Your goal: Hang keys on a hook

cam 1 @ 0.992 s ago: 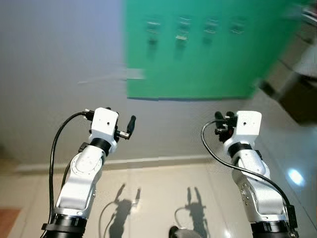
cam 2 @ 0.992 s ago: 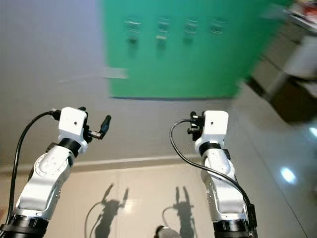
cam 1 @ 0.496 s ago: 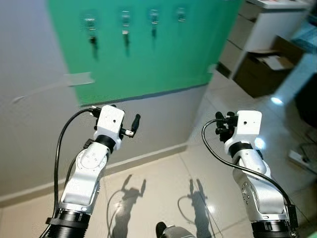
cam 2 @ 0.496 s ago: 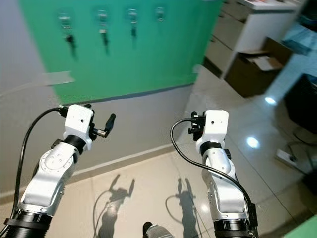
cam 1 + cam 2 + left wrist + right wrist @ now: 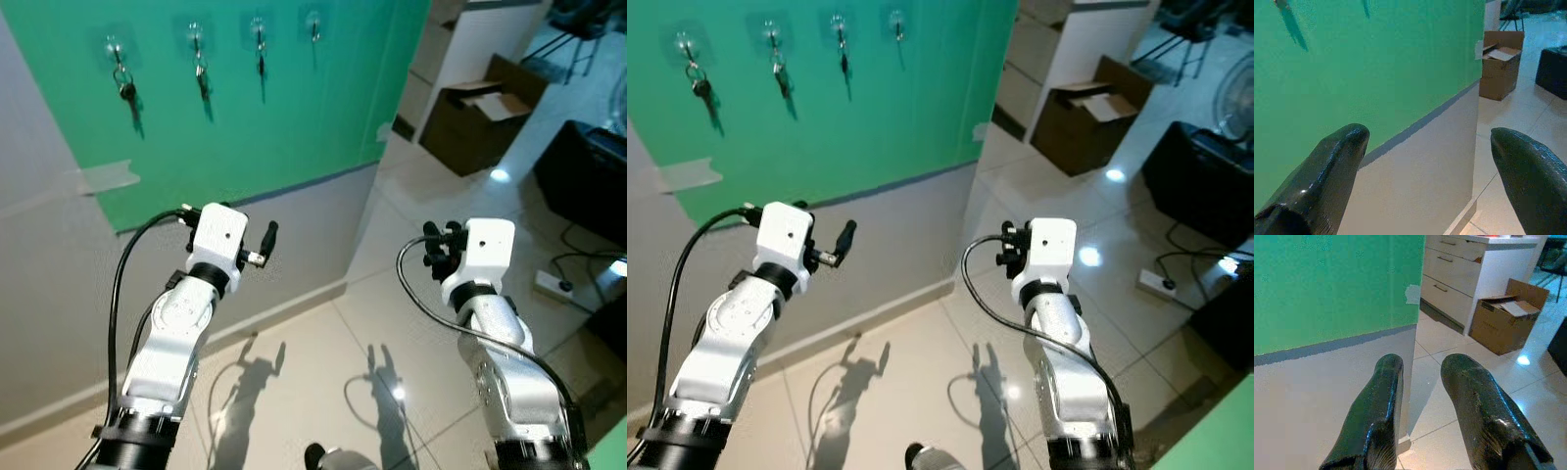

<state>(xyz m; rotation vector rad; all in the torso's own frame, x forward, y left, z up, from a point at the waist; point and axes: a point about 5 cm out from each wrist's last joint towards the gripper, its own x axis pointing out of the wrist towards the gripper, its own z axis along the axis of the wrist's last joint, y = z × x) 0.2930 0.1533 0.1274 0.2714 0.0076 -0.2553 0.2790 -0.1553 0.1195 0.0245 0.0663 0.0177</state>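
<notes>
A green panel (image 5: 294, 108) on the grey wall carries a row of clear hooks (image 5: 116, 49) along its top. Keys (image 5: 125, 86) hang from the leftmost hook, and more keys (image 5: 201, 73) dangle from the two hooks beside it. My left gripper (image 5: 269, 240) is raised in front of the wall, below the panel; its fingers (image 5: 1337, 156) stand wide apart and empty, so it is open. My right gripper (image 5: 1422, 362) is raised near the wall's corner, open by a narrow gap with nothing between the fingers.
The wall ends at a corner (image 5: 380, 166). Past it stand a white drawer cabinet (image 5: 460, 49), an open cardboard box (image 5: 480, 113) and a black object (image 5: 588, 166) on the glossy tiled floor. A power strip (image 5: 558, 284) lies at the right. Tape (image 5: 108, 178) sticks to the wall.
The whole view has swung to the right, so the green panel sits further left and the box and cabinet have come into view. Both arms hold the same pose.
</notes>
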